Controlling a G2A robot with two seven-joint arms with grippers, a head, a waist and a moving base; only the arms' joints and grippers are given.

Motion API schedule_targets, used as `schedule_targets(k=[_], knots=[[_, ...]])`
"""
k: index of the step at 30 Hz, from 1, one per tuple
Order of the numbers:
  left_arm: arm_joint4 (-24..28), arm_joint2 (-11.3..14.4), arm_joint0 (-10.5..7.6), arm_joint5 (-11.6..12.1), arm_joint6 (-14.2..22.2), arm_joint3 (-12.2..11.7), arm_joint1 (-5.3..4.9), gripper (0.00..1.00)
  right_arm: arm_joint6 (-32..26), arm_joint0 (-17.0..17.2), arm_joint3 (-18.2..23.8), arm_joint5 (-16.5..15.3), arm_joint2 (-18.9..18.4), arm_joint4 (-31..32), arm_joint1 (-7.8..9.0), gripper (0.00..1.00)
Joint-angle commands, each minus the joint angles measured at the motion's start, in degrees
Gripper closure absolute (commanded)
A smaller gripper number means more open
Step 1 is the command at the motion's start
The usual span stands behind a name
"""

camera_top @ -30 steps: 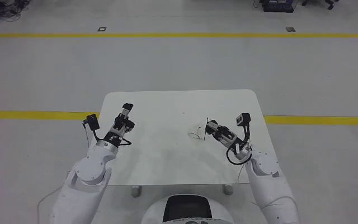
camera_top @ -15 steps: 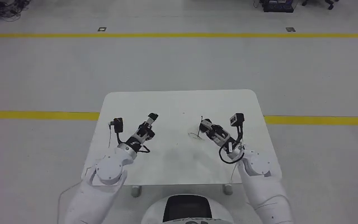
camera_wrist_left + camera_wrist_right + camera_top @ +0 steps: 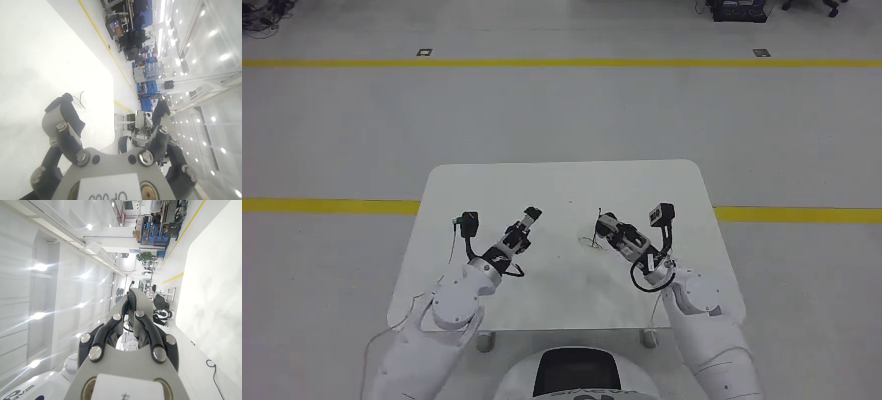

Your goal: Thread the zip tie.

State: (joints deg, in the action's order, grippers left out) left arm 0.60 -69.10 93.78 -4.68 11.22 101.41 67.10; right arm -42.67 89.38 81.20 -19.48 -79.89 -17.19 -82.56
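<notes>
— Where's the zip tie (image 3: 132,282)?
— Pinched in the right gripper (image 3: 602,219). Its fingers are closed tight on the tie, whose tip pokes out beyond them, just right of the white table's (image 3: 562,180) centre.
— And the left gripper (image 3: 531,213)?
— Jaws spread wide, near the table's middle, pointing toward the right gripper.

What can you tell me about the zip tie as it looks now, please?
The zip tie is a thin, black, plastic-looking strip. It is pinched between the shut fingers of the right gripper and runs along between them; a short, curved end with a small blocky tip pokes out past the fingertips. From above it reads as a fine dark line at that gripper, near the middle of the white table. The open left gripper is apart from it. Its tail is too fine to follow.
</notes>
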Motion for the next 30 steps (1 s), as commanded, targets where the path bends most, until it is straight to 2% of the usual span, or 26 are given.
schedule_targets(k=[1, 5, 8, 9, 19, 21, 24, 28, 30], knots=[[2.7, 1.0, -0.15, 2.2, 1.6, -1.6, 0.19, 0.0, 1.2, 0.1, 0.0, 0.0, 0.9, 0.3, -0.12, 1.0], [9.6, 2.7, -1.1, 6.9, 7.6, -6.0, 0.49, 0.0, 3.9, 0.3, -0.8, 0.0, 2.2, 0.8, -0.6, 1.0], [12.2, 4.1, -2.57, 8.8, 10.7, -8.7, 0.73, 0.0, 5.6, 0.0, -1.9, 0.0, 3.2, 1.8, -1.01, 1.0], [11.8, 4.5, -3.11, 10.3, 10.6, -9.3, 0.78, 0.0, 6.2, -0.2, -2.5, 0.0, 3.5, 2.3, -1.13, 1.0], [11.4, 4.6, -3.24, 10.6, 9.8, -9.6, 0.82, 0.0, 6.4, -0.2, -2.5, 0.0, 3.5, 2.4, -1.13, 1.0], [12.5, 5.0, -3.07, 11.7, 9.6, -9.8, 0.92, 0.0, 8.4, 0.0, -1.9, 0.0, 4.1, 3.4, -1.19, 1.0], [17.1, 5.1, -2.91, 14.3, 13.1, -10.7, 0.93, 0.0, 11.1, 0.3, -2.2, 0.0, 5.3, 3.5, -1.45, 1.0], [20.4, 5.0, -3.19, 16.2, 16.0, -12.2, 0.87, 0.0, 12.1, 0.2, -3.8, 0.0, 6.5, 2.8, -1.75, 1.0], [20.5, 5.2, -3.44, 17.1, 17.2, -11.6, 0.81, 0.0, 12.1, -0.3, -5.8, 0.0, 7.3, 2.7, -1.93, 1.0]])
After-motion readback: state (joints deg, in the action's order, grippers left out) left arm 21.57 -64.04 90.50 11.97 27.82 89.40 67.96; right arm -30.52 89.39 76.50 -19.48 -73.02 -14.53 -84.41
